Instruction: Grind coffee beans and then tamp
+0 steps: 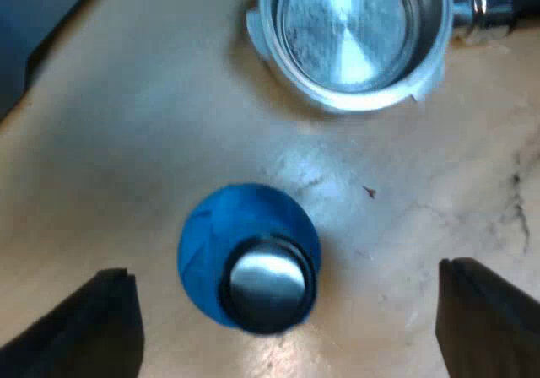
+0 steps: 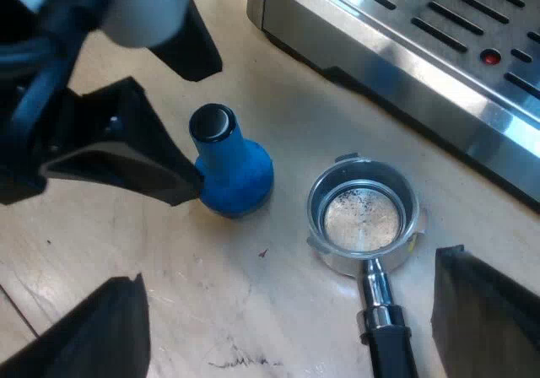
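One off-centre squeeze by the wide-open left fingers [image 1: 84, 332] could tip the blue tamper [image 1: 251, 260], which stands upright on the table [image 1: 126, 142] between them, and tamping now would likely be wasted, since the metal holder [image 2: 364, 218] lying near it looks almost bare of grounds. I count one tamper, one holder and one espresso machine [image 2: 405, 49], with the right fingers [image 2: 485, 310] also open, over the holder.

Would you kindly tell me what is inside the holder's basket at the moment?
The holder has only a bare metal floor with a few dark specks, no heap of grounds. Nothing covers the inside; the table under it is hidden.
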Controlling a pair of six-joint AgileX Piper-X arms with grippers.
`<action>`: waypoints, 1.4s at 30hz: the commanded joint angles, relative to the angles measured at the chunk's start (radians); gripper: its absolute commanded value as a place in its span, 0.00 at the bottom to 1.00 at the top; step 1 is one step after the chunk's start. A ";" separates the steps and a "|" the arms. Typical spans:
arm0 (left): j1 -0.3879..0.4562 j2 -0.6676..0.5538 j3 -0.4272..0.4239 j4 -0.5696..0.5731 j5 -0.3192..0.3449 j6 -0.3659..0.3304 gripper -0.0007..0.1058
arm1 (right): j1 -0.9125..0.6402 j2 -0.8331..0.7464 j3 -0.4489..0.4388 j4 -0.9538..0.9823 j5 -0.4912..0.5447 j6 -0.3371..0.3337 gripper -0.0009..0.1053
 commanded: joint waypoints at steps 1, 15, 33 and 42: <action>-0.005 0.032 -0.008 -0.025 -0.011 0.008 0.69 | 0.001 -0.003 -0.006 -0.007 0.005 -0.013 0.67; -0.005 0.150 -0.009 -0.102 -0.024 0.025 0.69 | 0.001 -0.003 -0.006 -0.007 0.005 -0.013 0.67; -0.005 0.243 -0.009 -0.119 -0.024 0.025 0.44 | 0.001 -0.003 -0.006 -0.007 0.005 -0.013 0.67; -0.005 0.226 -0.014 -0.060 -0.083 0.028 0.01 | 0.001 -0.003 -0.006 -0.007 0.005 -0.013 0.67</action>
